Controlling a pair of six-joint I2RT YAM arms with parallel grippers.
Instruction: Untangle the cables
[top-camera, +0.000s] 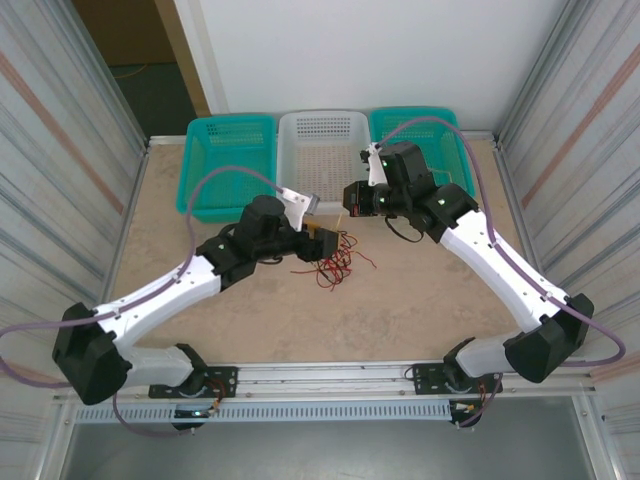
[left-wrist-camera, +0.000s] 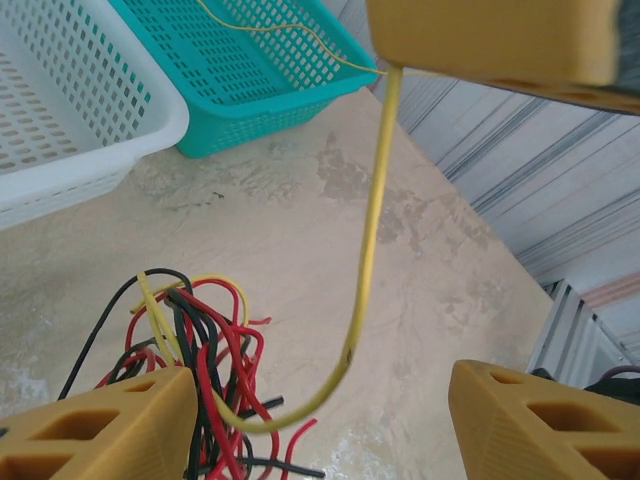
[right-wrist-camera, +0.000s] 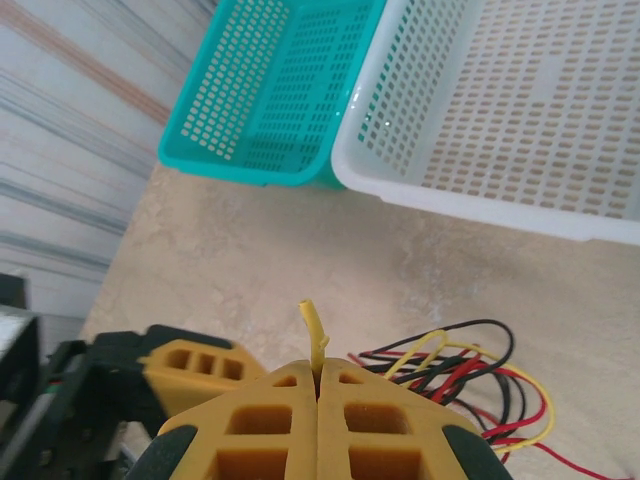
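Two tools work over one small tangle of cables (top-camera: 335, 262), red, black and pale yellow, lying on the desk (top-camera: 250, 320) near its middle, in front of the white basket (top-camera: 322, 150).

The right tool (right-wrist-camera: 318, 372) is pressed shut on the tip of one yellow cable (left-wrist-camera: 372, 230). From that grip the cable runs in a long curve down into the knot.

The left tool (left-wrist-camera: 322, 385) hangs above the heap with its fingers apart, clamped on nothing we can see. Strands seem to crowd against one finger (left-wrist-camera: 100, 430), but from this angle we cannot tell whether any touch it.

We judge the step in hand to be drawing the yellow cable free. To do it well, we would have the left tool pin the red and black strands low against the desk, close to where the yellow one enters. The right tool would then pull slowly up and away along the cable's own line. A quick tug would likely drag the whole heap along or tighten a loop.
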